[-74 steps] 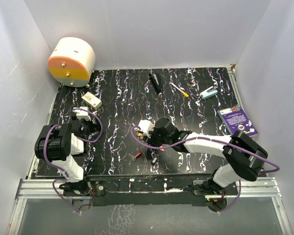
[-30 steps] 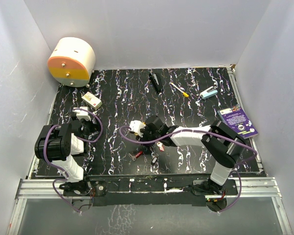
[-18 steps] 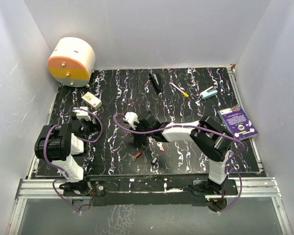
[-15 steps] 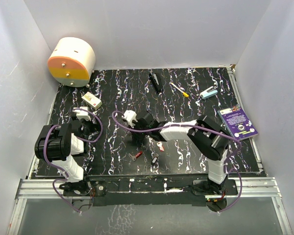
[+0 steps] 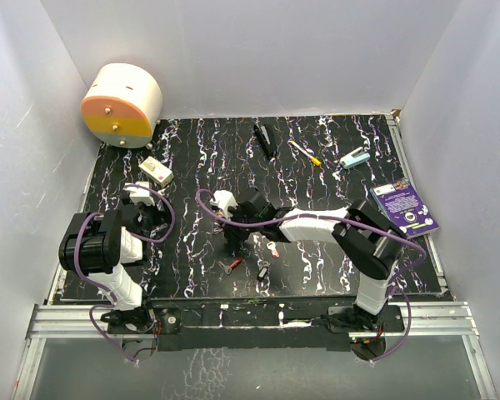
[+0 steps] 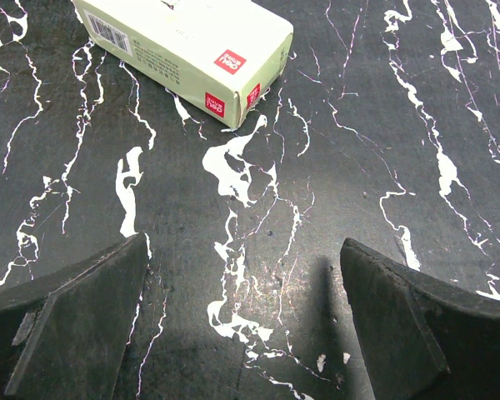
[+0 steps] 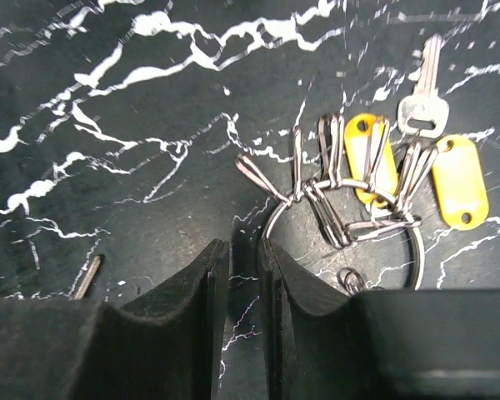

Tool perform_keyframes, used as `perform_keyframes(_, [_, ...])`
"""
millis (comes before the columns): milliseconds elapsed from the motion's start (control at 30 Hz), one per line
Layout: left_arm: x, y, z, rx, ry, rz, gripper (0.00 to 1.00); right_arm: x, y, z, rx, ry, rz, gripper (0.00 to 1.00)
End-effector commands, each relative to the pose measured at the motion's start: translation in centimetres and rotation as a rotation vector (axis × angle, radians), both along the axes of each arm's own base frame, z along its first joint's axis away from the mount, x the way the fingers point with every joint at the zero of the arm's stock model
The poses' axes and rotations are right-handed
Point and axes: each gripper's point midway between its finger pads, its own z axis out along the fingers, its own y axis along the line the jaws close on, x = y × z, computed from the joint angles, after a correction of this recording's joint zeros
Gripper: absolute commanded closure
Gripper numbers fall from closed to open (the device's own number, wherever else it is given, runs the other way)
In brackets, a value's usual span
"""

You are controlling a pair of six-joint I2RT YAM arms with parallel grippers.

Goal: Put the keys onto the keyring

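In the right wrist view the silver keyring (image 7: 343,223) lies on the black marbled table with several wire clips, two yellow tags (image 7: 459,179) and a silver key (image 7: 422,93) on it. My right gripper (image 7: 243,252) is down at the table with its jaws almost together and nothing between them. The ring's left edge lies just outside the right fingertip (image 7: 271,250). In the top view my right gripper (image 5: 234,231) reaches left of a red key (image 5: 233,263), a pink key (image 5: 272,248) and a black key (image 5: 262,271). My left gripper (image 6: 243,275) is open and empty, also seen in the top view (image 5: 142,210).
A cream box (image 6: 183,52) lies ahead of the left gripper, also in the top view (image 5: 156,171). A round cream and orange container (image 5: 121,104) stands back left. A black bar (image 5: 264,142), a white stick (image 5: 304,152), a teal item (image 5: 355,157) and a purple booklet (image 5: 404,207) lie back right.
My right arm has swung left, from over the loose keys to left of them, then settled slightly back. The loose keys now lie uncovered. The left arm has not moved.
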Motion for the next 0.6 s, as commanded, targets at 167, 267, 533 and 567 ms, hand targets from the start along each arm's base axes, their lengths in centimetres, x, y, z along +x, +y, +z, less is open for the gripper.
perform_keyframes(167, [0.8,-0.2,1.3,0.007,-0.044,-0.015,0.03,0.7,2.0,4.8,0.094,-0.143,0.114,0.75])
perform_keyframes(267, [0.8,-0.2,1.2,0.007,-0.044,-0.016,0.03,0.9,2.6,4.4,0.084,-0.176,0.166,0.76])
perform_keyframes(533, [0.8,-0.2,1.2,0.007,-0.043,-0.016,0.03,1.2,4.3,4.1,0.074,-0.212,0.300,0.76])
perform_keyframes(567, [0.8,-0.2,1.2,0.007,-0.043,-0.016,0.03,1.2,4.5,3.9,0.071,-0.216,0.312,0.76])
